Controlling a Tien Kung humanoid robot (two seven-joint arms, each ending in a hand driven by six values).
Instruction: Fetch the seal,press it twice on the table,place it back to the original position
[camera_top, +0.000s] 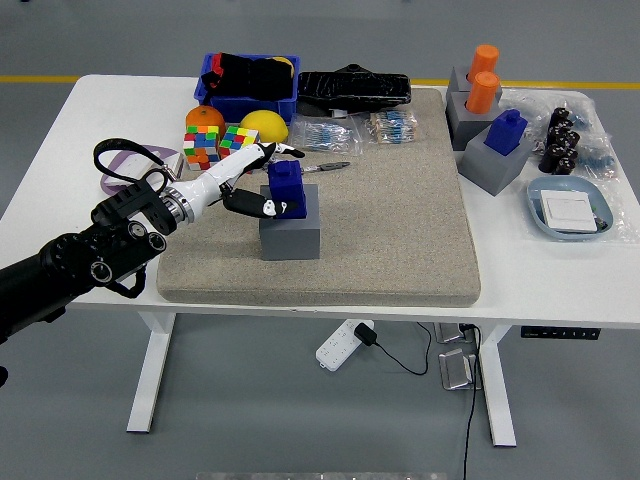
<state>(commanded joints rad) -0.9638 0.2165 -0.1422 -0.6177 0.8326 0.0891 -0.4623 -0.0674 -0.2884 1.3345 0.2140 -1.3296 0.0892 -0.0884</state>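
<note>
A blue seal (287, 184) stands in its grey holder block (290, 232) on the left half of the tan mat (400, 230); it leans slightly to the left. My left hand (270, 181), white-fingered on a black arm, reaches in from the lower left. Its fingers (272, 150) curl over the seal's far side and the thumb (258, 207) presses its near side, so the hand is shut on the seal. The right arm is out of view.
Behind the hand lie two Rubik's cubes (218, 143), an orange (204, 117), a lemon (264, 124), a pen (326, 167) and a blue bin (247, 88). At the right stand another blue seal (508, 130), orange seals (483, 78), dark bottles (560, 140) and a plate (570, 208).
</note>
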